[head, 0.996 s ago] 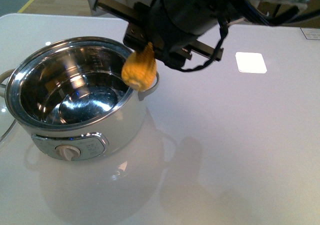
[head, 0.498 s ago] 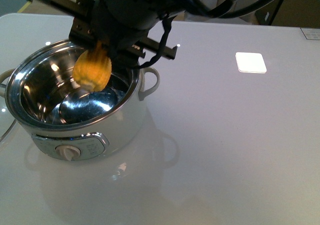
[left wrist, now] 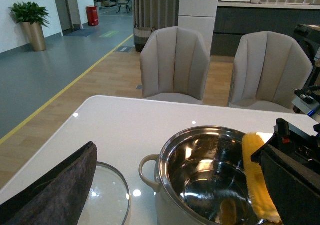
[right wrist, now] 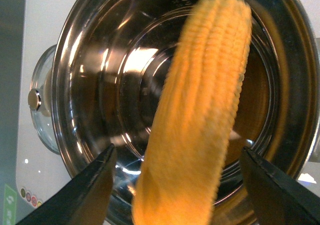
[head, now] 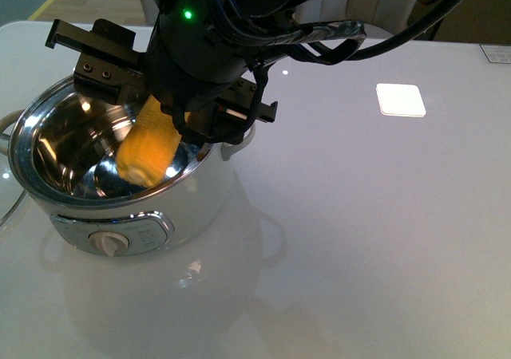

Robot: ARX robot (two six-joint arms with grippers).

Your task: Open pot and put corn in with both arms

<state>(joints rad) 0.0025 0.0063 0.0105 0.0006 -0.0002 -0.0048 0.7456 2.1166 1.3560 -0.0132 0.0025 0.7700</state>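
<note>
Corn over unlabelled pot

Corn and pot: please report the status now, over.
Right pincer open over pot; left pincer unclear. Corn tilted, lower end inside pot. Lid off, on table beside pot; nothing blocking.

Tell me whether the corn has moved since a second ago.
Yes. The corn went from over the pot's steel bowl to partly inside it, lower down.
</note>
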